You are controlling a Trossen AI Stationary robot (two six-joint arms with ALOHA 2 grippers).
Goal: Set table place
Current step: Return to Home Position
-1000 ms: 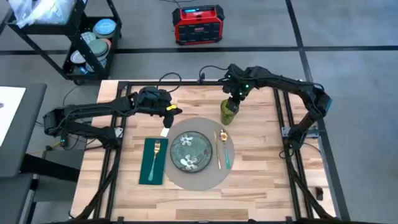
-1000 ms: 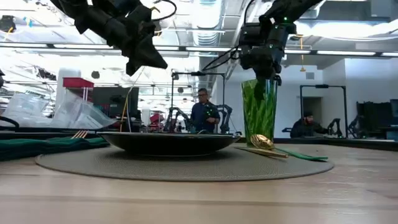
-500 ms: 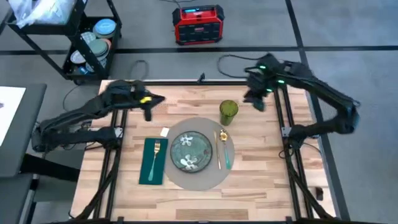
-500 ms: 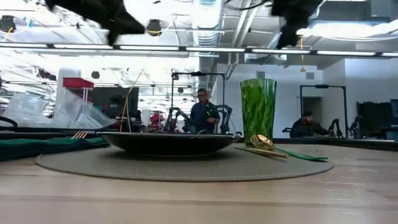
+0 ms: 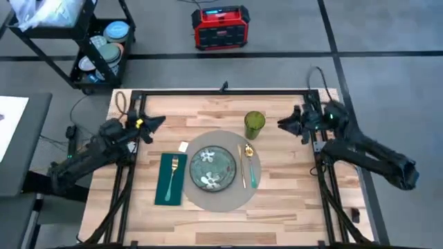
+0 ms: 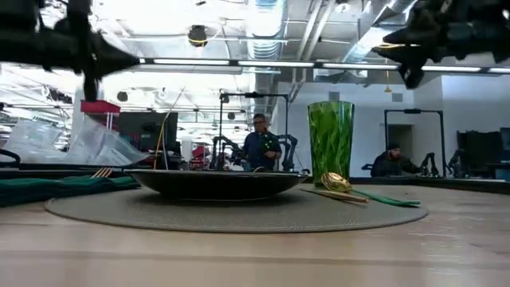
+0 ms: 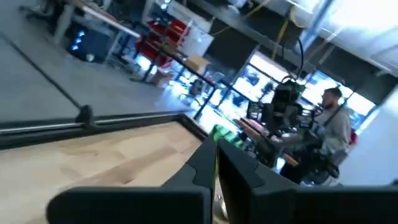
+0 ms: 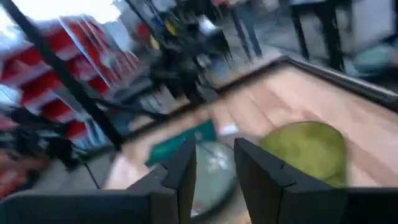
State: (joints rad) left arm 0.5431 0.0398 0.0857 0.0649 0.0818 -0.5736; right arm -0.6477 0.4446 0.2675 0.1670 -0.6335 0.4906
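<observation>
I read both arms retracted to the worktop (image 5: 291, 204) edges. The left gripper (image 5: 156, 122) is pressed together; the right gripper (image 5: 282, 124) is slightly apart, off the cup (image 5: 254, 124).

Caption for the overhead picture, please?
Green plate on round mat, cup beside it; left end effector and right end effector at opposite sides of the table.
</observation>
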